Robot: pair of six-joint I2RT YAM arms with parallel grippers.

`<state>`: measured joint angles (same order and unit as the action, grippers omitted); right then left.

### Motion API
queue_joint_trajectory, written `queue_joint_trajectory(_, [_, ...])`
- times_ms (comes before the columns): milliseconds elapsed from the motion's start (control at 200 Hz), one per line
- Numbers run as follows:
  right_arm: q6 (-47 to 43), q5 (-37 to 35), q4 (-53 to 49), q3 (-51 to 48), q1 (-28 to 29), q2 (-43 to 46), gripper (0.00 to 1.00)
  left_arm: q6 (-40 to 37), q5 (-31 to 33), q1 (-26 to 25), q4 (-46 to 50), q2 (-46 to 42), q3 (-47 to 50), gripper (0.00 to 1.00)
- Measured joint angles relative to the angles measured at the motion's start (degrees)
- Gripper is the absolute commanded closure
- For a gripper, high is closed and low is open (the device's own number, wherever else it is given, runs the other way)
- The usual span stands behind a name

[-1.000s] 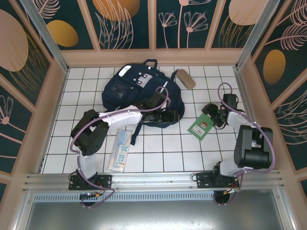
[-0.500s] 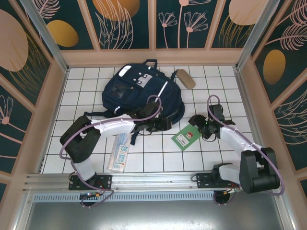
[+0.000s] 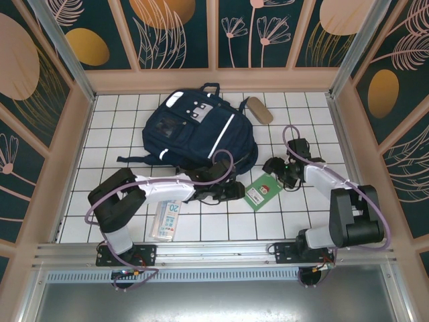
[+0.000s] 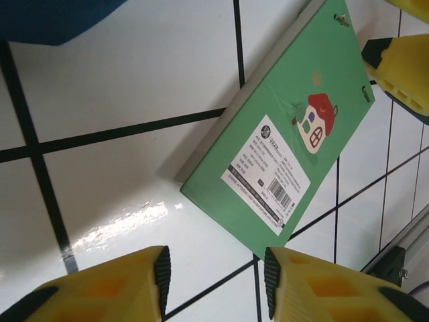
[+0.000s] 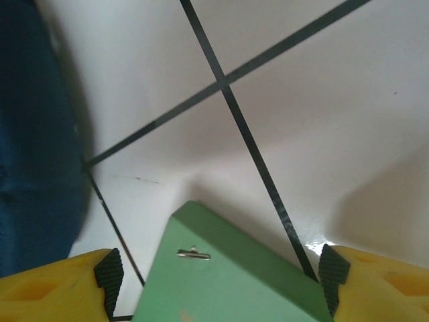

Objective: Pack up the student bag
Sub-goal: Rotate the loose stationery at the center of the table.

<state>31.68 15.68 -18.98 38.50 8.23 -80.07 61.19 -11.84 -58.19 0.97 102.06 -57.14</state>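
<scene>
The student bag (image 3: 194, 134), a big navy backpack, lies at the back of the tiled table; its edge shows in the left wrist view (image 4: 53, 17) and the right wrist view (image 5: 33, 134). A green booklet (image 3: 262, 191) with a little house picture lies to its front right. My left gripper (image 3: 234, 192) hovers just left of the booklet (image 4: 281, 147), its jaws partly open over bare tile (image 4: 214, 282). My right gripper (image 3: 278, 171) stands open, its pads (image 5: 107, 275) on either side of the booklet's far end (image 5: 228, 282). Whether they touch it I cannot tell.
A clear plastic pouch (image 3: 167, 215) with papers lies at the front left, under the left arm. A brown case (image 3: 260, 110) sits behind the bag, to its right. Wooden walls (image 3: 74, 154) close in the table on three sides.
The left gripper left the bag's front edge, came forward to the booklet, and its jaws narrowed. The right gripper and the green booklet shifted left, toward the left gripper.
</scene>
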Motion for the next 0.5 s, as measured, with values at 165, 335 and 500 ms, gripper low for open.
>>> queue_joint_trajectory(165, [-0.68, 1.44, 1.05, -2.16, 0.02, 0.07, 0.23, 0.44, -1.4, -0.31, -1.03, 3.39, -0.2, 0.68])
queue_joint_trajectory(335, [-0.72, 2.69, 2.25, -3.82, 0.35, 1.81, 0.24, -0.2, -1.27, -0.33, 1.09, 6.54, -2.95, 0.72])
queue_joint_trajectory(500, [0.42, 4.48, 3.52, -6.36, 0.61, 4.11, 0.25, -1.57, 0.61, -0.07, 3.74, 8.15, -6.32, 0.72])
